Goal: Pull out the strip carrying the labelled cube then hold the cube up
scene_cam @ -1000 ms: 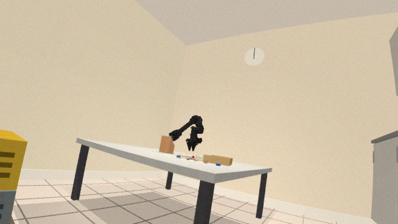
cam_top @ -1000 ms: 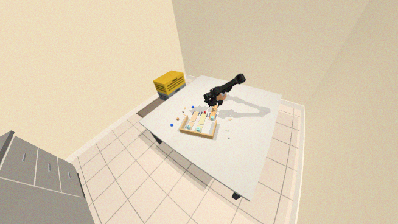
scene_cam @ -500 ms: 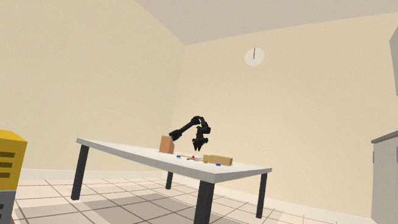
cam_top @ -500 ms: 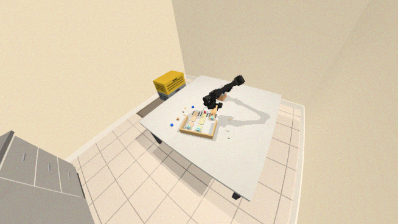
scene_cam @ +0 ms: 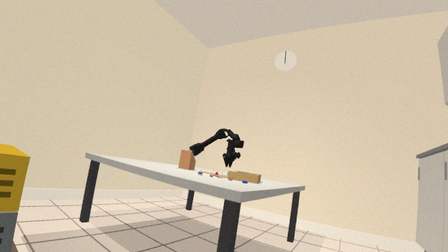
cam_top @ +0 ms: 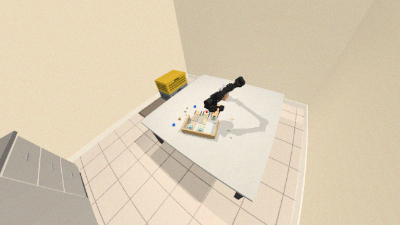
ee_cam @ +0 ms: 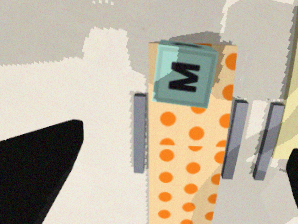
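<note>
The labelled cube (ee_cam: 185, 75) (cam_top: 214, 117), teal with a black M, sits on the far end of the orange-dotted strip (ee_cam: 194, 133) (cam_top: 216, 113). The dot pattern has a crosswise break in front of the cube; no gap shows there. My gripper (ee_cam: 189, 145) (scene_cam: 229, 166) is open and empty, above the strip, its fingers wide to either side. Its fingertips are hidden in the top view. A yellow strip (cam_top: 204, 118) (ee_cam: 289, 132) and a tan strip (cam_top: 196, 117) lie beside it. Two other teal cubes (cam_top: 190, 126) (cam_top: 200, 129) are inside the wooden tray (cam_top: 199, 133) (scene_cam: 244, 177).
Grey upright guides (ee_cam: 139, 134) (ee_cam: 235, 140) flank the dotted strip, and another guide (ee_cam: 268, 141) stands near the yellow strip. A small red piece (cam_top: 207, 112) (scene_cam: 216, 173) is by the yellow strip. A brown block (scene_cam: 187, 159) stands near the arm's base. Small blue pieces (cam_top: 174, 125) (cam_top: 194, 106) lie beside the tray.
</note>
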{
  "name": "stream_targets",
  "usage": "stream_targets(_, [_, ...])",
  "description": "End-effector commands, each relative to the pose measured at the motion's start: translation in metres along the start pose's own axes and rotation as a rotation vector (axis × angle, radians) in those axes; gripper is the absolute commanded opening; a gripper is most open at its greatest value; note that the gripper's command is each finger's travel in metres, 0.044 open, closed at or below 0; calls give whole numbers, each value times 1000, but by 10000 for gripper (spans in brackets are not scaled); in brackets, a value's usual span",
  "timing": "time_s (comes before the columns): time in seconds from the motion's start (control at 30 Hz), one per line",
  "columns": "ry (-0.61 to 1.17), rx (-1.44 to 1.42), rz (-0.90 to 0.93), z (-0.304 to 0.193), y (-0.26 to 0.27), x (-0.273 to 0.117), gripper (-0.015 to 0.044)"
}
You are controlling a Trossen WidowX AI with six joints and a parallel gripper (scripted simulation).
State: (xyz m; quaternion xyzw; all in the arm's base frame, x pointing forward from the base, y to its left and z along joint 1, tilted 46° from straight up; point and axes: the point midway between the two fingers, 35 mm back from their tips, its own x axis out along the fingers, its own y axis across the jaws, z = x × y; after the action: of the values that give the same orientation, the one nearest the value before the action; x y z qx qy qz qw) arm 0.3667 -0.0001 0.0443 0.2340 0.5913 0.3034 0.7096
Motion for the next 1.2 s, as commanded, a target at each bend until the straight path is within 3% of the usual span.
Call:
stream_targets(0.0, [5,7,7,15,3,3,440])
stream_targets(0.1, [5,6,7,20,4,4,440])
stream_targets(0.37, [5,6,7,21,4,14,250])
stream_targets(1.17, [5,6,9,20,4,53,250])
